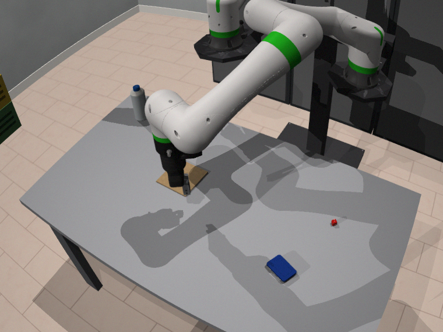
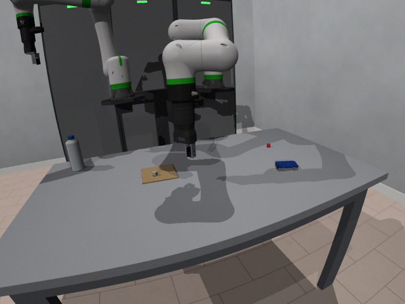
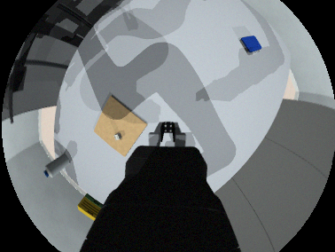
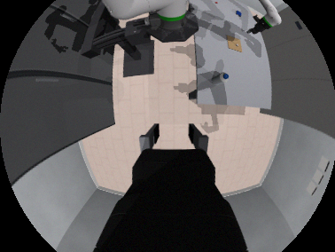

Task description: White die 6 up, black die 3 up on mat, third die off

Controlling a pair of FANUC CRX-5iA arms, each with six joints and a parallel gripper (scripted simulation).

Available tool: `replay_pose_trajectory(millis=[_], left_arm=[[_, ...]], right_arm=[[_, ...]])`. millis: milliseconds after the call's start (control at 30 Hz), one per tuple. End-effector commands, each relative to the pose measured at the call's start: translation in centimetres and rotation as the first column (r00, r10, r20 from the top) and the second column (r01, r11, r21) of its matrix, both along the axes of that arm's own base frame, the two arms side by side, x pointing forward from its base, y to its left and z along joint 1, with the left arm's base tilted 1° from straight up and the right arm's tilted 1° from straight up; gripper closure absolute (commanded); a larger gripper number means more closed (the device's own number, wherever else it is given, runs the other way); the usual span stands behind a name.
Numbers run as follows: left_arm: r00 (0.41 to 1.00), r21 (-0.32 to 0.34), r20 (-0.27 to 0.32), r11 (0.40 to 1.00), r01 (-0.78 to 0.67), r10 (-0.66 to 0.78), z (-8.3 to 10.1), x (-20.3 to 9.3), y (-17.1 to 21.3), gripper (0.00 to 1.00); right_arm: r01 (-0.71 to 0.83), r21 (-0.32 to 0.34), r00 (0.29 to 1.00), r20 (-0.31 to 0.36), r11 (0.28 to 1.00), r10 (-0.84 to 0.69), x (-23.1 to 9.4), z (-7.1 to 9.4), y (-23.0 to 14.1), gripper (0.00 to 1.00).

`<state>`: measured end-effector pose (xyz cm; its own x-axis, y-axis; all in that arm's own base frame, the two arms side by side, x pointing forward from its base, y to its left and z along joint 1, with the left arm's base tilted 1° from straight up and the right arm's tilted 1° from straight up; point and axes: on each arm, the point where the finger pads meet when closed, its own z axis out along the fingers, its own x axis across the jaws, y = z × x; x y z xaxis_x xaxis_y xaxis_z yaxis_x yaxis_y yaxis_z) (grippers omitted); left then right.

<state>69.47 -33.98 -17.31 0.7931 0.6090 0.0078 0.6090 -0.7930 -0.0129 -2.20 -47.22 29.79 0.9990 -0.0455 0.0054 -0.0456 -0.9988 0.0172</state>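
Taking the mat as dial centre in the exterior view: the right gripper is hanging at ten, jaws released, presumably staying clear. The bottle is standing towards nine. The white die is resting on the mat, top face unreadable. At two, the left gripper is grasping the black die, likely for turning and placing. The red die is lying off the mat, between two and three, as required; the blue-topped box is sitting at three. Shadows are crossing the grey table; tiled floor is surrounding it.

Gray table bearing wooden mat
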Motion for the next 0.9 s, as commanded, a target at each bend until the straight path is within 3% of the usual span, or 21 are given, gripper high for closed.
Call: replay_pose_trajectory(millis=[0, 100, 167, 233, 433, 600, 700, 867], left_arm=[[0.985, 0.003, 0.009, 0.985, -0.172, 0.172, 0.2, 0.0, 0.3, 0.66], [0.981, 0.003, 0.009, 0.981, -0.196, 0.196, 0.2, 0.0, 0.4, 0.66], [0.942, 0.002, 0.012, 0.942, -0.334, 0.334, 0.1, 0.0, 0.7, 0.66], [0.931, 0.002, 0.012, 0.931, -0.364, 0.364, 0.1, 0.0, 0.7, 0.66], [0.826, -0.001, 0.016, 0.826, -0.564, 0.564, 0.1, 0.1, 1.1, 0.66], [0.685, -0.005, 0.018, 0.685, -0.728, 0.728, 0.0, 0.3, 1.5, 0.66], [0.682, -0.005, 0.019, 0.682, -0.731, 0.731, 0.0, 0.3, 1.5, 0.66], [0.569, -0.007, 0.020, 0.569, -0.822, 0.822, 0.0, 0.5, 1.7, 0.66]], right_arm=[[0.000, -0.002, 1.000, 0.000, 1.000, 0.000, 0.0, 0.1, 0.0, 0.00], [0.000, -0.002, 1.000, 0.000, 1.000, 0.000, 0.0, 0.1, 0.0, 0.00], [0.000, -0.002, 1.000, 0.000, 1.000, 0.000, 0.0, 0.1, 0.0, 0.00], [0.000, -0.002, 1.000, 0.000, 1.000, 0.000, 0.0, 0.1, 0.0, 0.00], [0.000, -0.002, 1.000, 0.000, 1.000, 0.000, 0.0, 0.1, 0.0, 0.00], [0.000, -0.002, 1.000, 0.000, 1.000, 0.000, 0.0, 0.1, 0.0, 0.00], [0.000, -0.002, 1.000, 0.000, 1.000, 0.000, 0.0, 0.1, 0.0, 0.00], [0.000, -0.002, 1.000, 0.000, 1.000, 0.000, 0.0, 0.1, 0.0, 0.00]])
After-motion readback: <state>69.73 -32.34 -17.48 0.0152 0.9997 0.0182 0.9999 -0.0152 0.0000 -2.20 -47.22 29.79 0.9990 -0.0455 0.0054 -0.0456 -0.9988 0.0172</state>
